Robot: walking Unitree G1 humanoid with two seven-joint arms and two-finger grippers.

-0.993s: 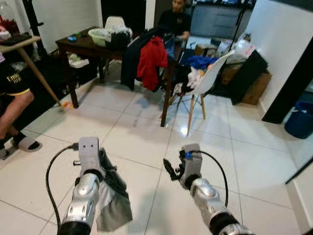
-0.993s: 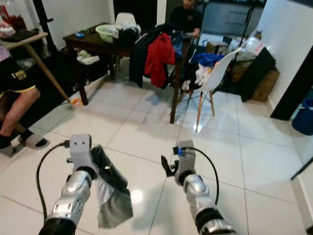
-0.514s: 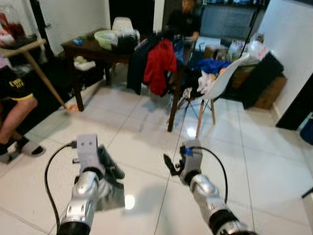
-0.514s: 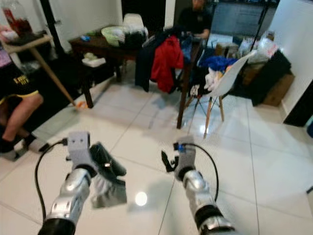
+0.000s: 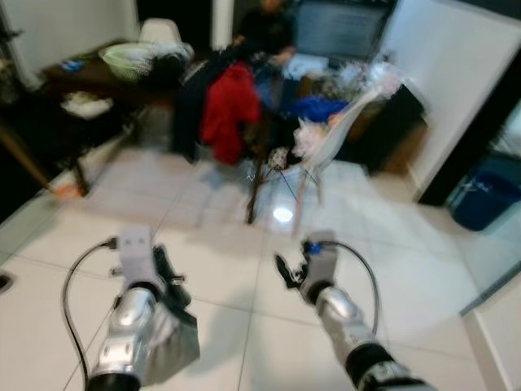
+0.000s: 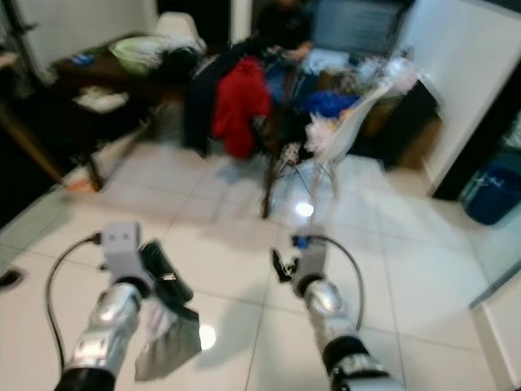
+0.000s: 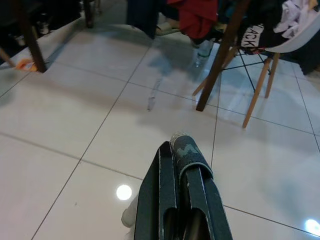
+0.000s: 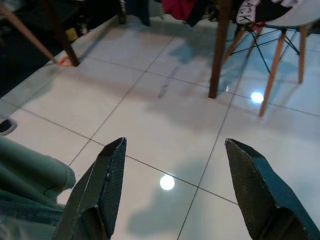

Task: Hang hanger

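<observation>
Head views, both blurred: my left gripper [image 5: 167, 277] and right gripper [image 5: 286, 273] are raised over the tiled floor [image 5: 407, 269], on the near side of the white chair [image 5: 342, 130] and well apart from it. A grey garment [image 5: 171, 354] hangs limp from the left gripper, which makes that the carrying arm. I cannot make out the hanger itself within the cloth, so its long axis cannot be told. Beyond the chair towards my left stands a dark table [image 5: 73, 77] with a red garment [image 5: 224, 110] draped at its end. A person [image 5: 264, 32] sits behind the chair, and a blue bin [image 5: 488, 195] stands off to its right. No rail or hook can be seen. Left wrist view: my left gripper [image 7: 180, 145] is closed tight on a dark mottled band [image 7: 189, 150], which I judge to be part of the grey garment. The fingers point at the floor short of the white chair [image 7: 300, 42]. Right wrist view: my right gripper [image 8: 175, 145] stands wide and holds nothing, its fingers [image 8: 107, 175] aimed at bare tile before the chair's legs [image 8: 272, 75]. A fold of the grey garment [image 8: 30, 175] lies at its flank, so the load is just beside the free arm.
</observation>
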